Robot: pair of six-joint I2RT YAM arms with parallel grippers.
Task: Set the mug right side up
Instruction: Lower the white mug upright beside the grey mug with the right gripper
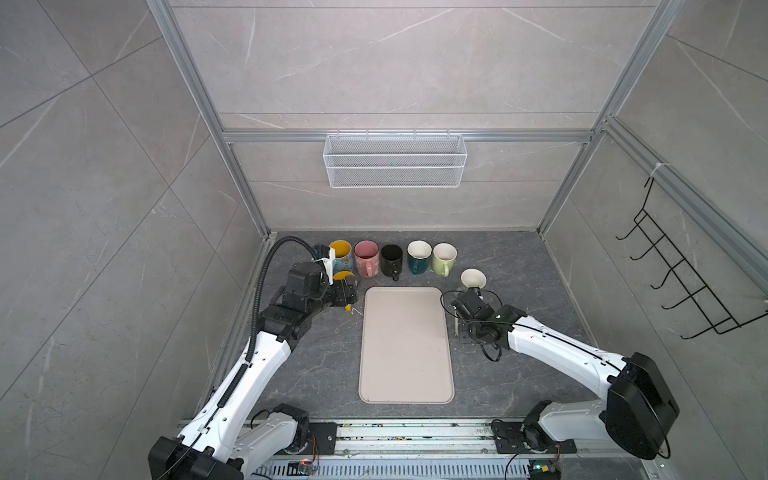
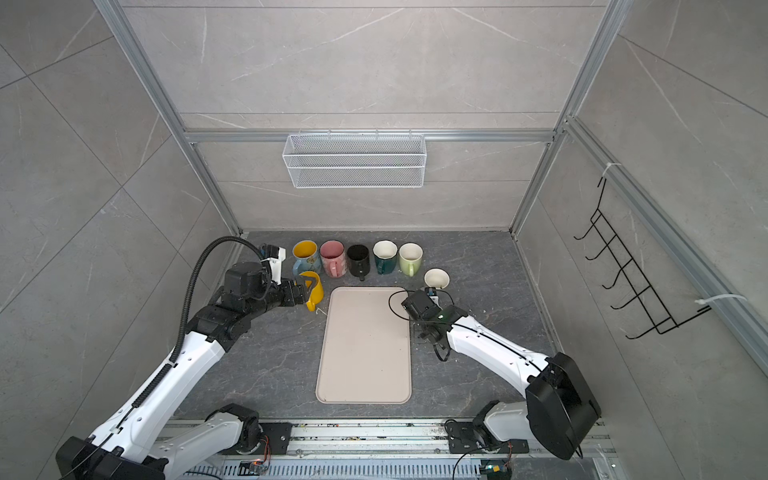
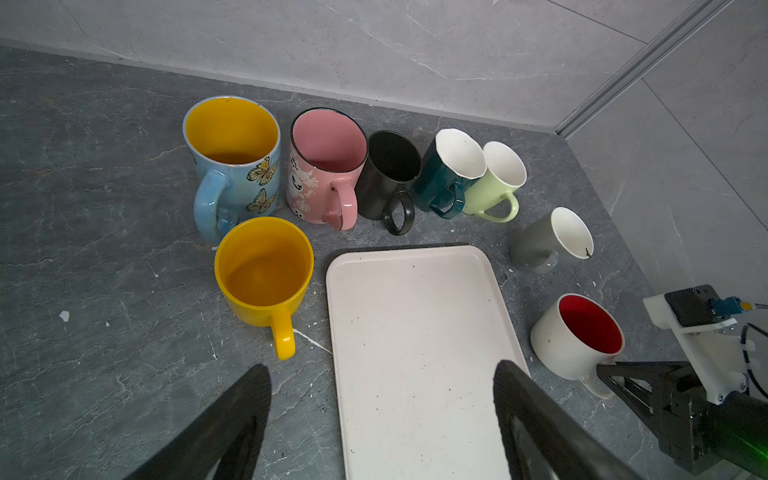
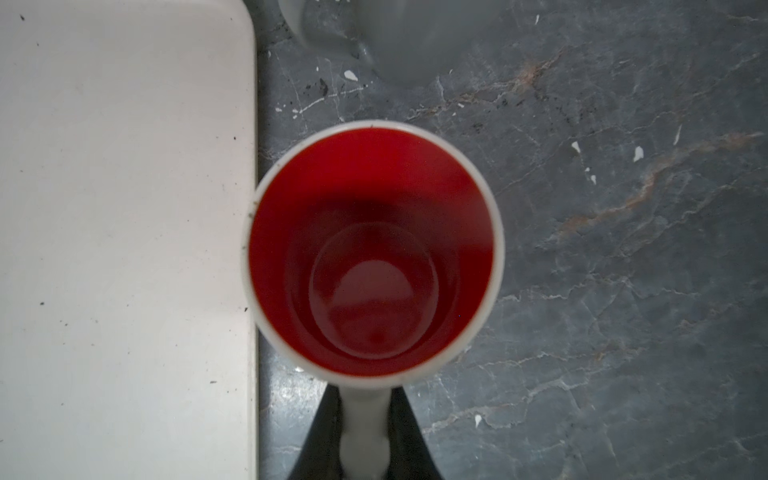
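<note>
Finding: white mug (image 3: 557, 345), red inside, upright, mouth up, on desk (image 3: 83, 249) just beside right edge of tray (image 3: 415, 332). Right gripper (image 4: 365, 403) closed on mug's handle (image 4: 364, 440). Left gripper (image 3: 382, 366) wide open, empty, near yellow mug (image 3: 264, 270), not touching it. Yellow mug upright, just left of tray. Grey mug (image 3: 536, 249) near white mug, apart. Row of five mugs (image 1: 392, 257) along back wall, mouths up.

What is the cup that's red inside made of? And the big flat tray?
The white mug looks like glazed ceramic: thick rim, smooth glossy red inside. The tray is probably matte plastic, though that's unsure: dull beige surface, rounded raised rim, no shine.
</note>
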